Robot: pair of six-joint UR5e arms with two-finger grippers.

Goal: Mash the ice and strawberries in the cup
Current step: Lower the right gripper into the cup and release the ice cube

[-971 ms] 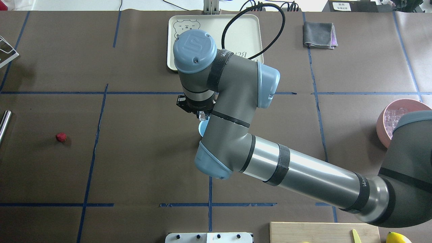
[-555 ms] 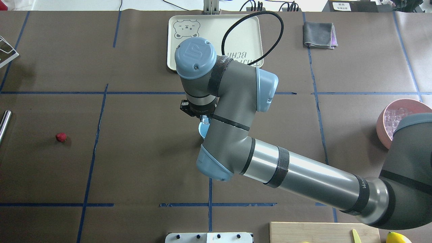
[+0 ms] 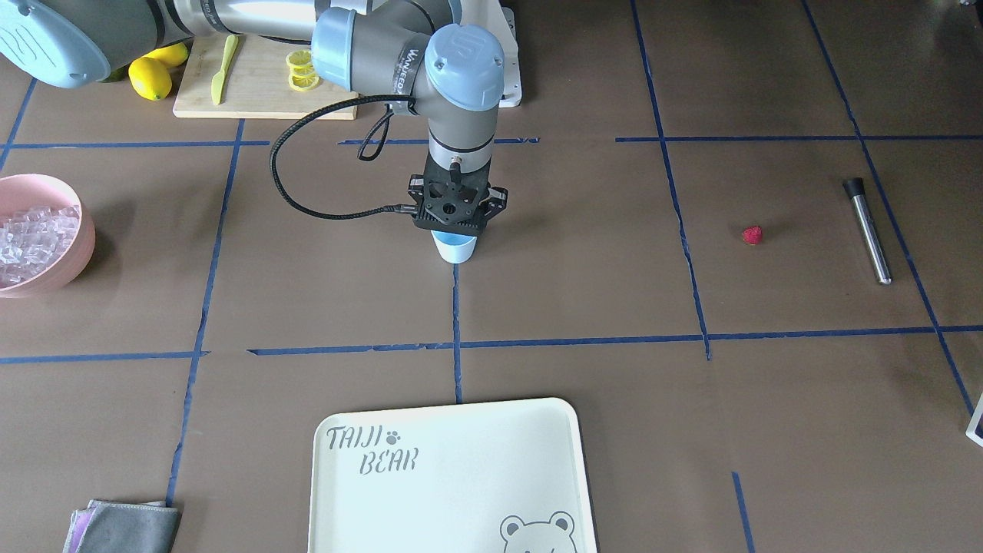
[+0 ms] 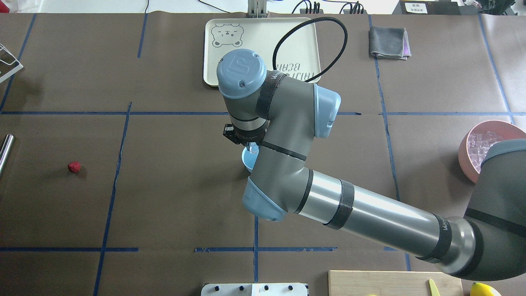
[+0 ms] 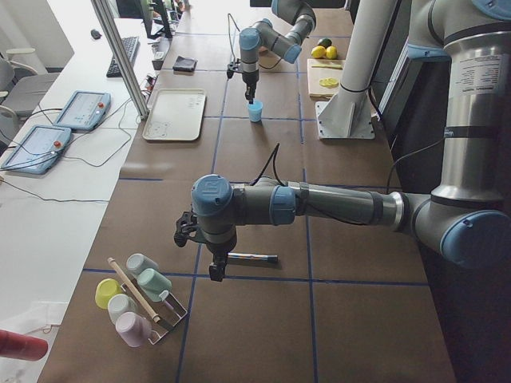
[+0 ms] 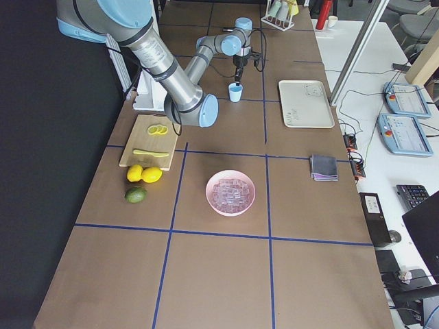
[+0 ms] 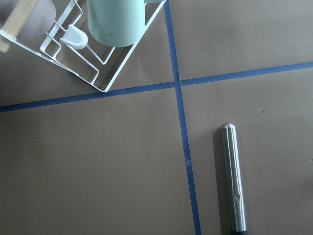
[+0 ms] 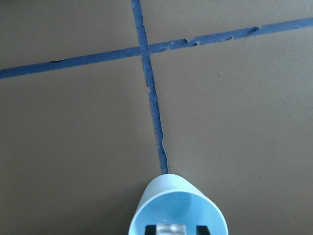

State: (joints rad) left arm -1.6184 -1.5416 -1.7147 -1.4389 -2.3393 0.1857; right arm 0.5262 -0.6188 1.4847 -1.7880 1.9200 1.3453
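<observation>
– Starting at the robot's own edge of the table (image 4: 172,205): what sits there?
– One cutting board (image 4: 378,283), near right, carrying one yellow-green knife (image 6: 151,153) and lemon slices (image 6: 158,129). Two whole lemons (image 6: 152,174) and one green fruit (image 6: 136,195) lie just beside it.
– Room to move at the centre?
– Open brown paper with blue tape lines on every side of the cup (image 8: 168,198). One cup, light blue, upright, at the end of a tape line.
– Right arm?
– The right gripper (image 8: 176,230) hangs just over the cup's mouth, fingers opening to let go of one ice cube (image 4: 254,149). From overhead the arm's elbow covers most of the cup.
– Other ice?
– The ice (image 3: 34,238) is piled in one pink bowl (image 3: 46,280) near the right-hand edge, well apart from the cup.
– Strawberry?
– One strawberry (image 4: 74,167), alone on the left half, well apart from the cup. Toward the left end lies one metal rod (image 7: 234,181), with the left gripper (image 5: 214,275) hanging near it. Fingers apart or together: cannot tell. A wire rack (image 7: 98,68) of cups stands at that end.
– Far edge?
– One cream tray (image 4: 263,37) at the middle, one folded grey cloth (image 4: 388,42) to its right.
</observation>
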